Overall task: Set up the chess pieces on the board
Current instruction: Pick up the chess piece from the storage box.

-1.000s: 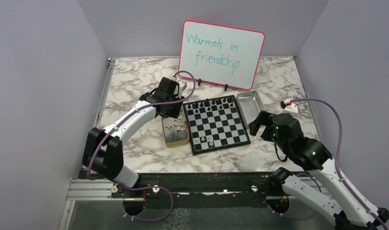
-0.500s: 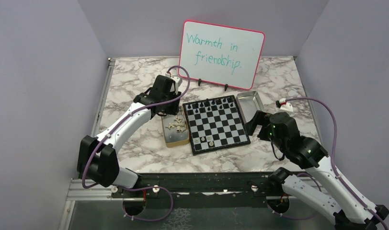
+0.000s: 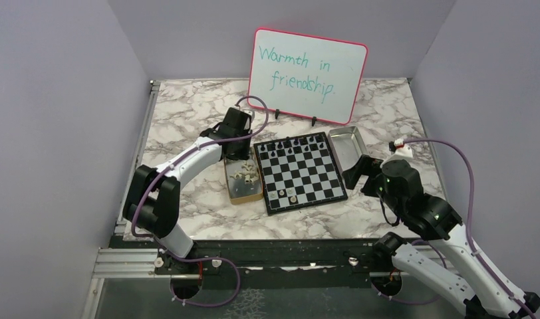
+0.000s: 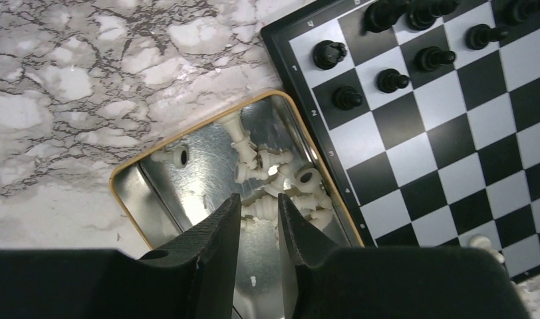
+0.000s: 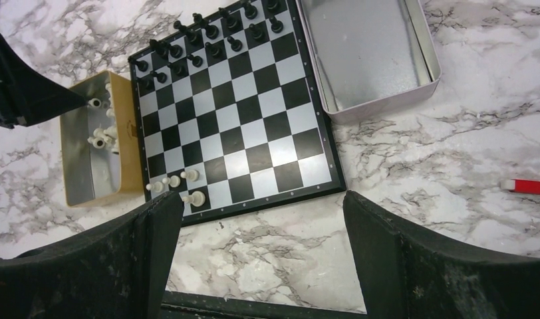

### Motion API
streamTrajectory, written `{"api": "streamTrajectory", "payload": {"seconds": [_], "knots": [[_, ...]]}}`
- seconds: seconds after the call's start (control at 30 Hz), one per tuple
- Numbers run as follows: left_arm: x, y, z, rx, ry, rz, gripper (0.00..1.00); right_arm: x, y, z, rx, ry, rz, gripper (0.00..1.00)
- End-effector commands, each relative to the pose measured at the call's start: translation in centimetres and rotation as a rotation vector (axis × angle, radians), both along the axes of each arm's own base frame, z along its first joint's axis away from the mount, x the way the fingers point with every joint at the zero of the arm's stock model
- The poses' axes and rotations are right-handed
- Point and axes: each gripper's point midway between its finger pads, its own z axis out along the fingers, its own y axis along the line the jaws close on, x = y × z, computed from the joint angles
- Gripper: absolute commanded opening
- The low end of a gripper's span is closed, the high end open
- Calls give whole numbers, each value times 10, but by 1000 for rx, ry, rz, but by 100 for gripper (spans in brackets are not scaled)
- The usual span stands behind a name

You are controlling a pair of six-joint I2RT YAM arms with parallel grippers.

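The board (image 3: pixel 300 174) lies mid-table, also seen in both wrist views (image 4: pixel 453 133) (image 5: pixel 234 113). Black chess pieces (image 3: pixel 290 145) (image 4: pixel 387 40) (image 5: pixel 201 40) fill its far rows. A few cream pieces (image 3: pixel 284 195) (image 5: pixel 177 186) stand at its near left corner. More cream pieces (image 4: pixel 280 173) lie heaped in the tan box (image 3: pixel 244 194) (image 4: pixel 114 179). My left gripper (image 3: pixel 239 158) (image 4: pixel 257 203) is above that box, jaws narrow, with nothing between the tips. My right gripper (image 3: pixel 358 174) (image 5: pixel 261 199) hovers wide open right of the board, holding nothing.
A silver metal tray (image 3: pixel 347 143) (image 5: pixel 374 60) sits with nothing in it by the board's far right corner. A pink-framed whiteboard (image 3: pixel 307 74) stands behind. A small red-and-white object (image 3: pixel 402 143) (image 5: pixel 527 186) lies on the marble at the right.
The left gripper has moved over the tan box's pile and its jaws have narrowed. The right arm has shifted only slightly.
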Motion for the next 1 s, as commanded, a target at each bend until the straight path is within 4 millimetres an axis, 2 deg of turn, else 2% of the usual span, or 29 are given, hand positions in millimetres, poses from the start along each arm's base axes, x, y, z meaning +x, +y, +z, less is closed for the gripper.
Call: {"api": "streamTrajectory", "payload": {"seconds": [0.0,0.13,0.37,0.7,0.97], "knots": [[18,15,-8,48,-63,101,26,-4,2,-2,36,-8,4,95],[23,14,-20,48,-58,130,22,-5,-4,-1,27,-9,-17,95],[31,1,-37,11,-31,118,22,-4,-7,2,37,-31,-39,95],[26,5,-63,42,9,123,24,0,-8,-1,8,-23,-49,95],[26,10,-70,69,17,138,27,-1,-9,-1,5,-22,-46,95]]}}
